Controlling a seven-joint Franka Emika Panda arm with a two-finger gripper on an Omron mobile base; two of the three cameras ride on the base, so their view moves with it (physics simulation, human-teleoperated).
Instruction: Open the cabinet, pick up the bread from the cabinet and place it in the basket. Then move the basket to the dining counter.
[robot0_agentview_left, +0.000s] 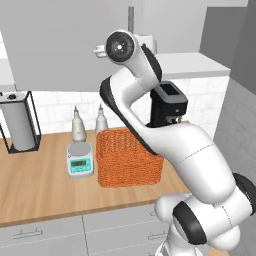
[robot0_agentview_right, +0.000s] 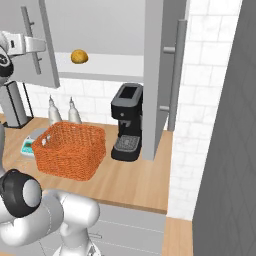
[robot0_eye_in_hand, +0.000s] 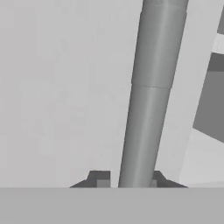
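The cabinet (robot0_agentview_right: 100, 30) has both doors swung open. My gripper (robot0_eye_in_hand: 129, 179) is shut on the long vertical bar handle (robot0_eye_in_hand: 148, 87) of the left door (robot0_agentview_right: 20, 65), the bar running up between the two dark fingertips. In the right base view the gripper (robot0_agentview_right: 36, 46) sits against that handle at the upper left. The bread (robot0_agentview_right: 79, 56), a small golden-tan lump, lies on the cabinet shelf. The orange wicker basket (robot0_agentview_left: 129, 157) (robot0_agentview_right: 70, 149) stands on the wood counter below. The dining counter is out of view.
A black coffee machine (robot0_agentview_right: 127, 122) stands right of the basket, under the open right door (robot0_agentview_right: 157, 75). A digital scale (robot0_agentview_left: 80, 160), two bottles (robot0_agentview_left: 77, 125) and a paper towel holder (robot0_agentview_left: 19, 122) are on its left. A grey wall (robot0_agentview_right: 225, 125) closes off the right.
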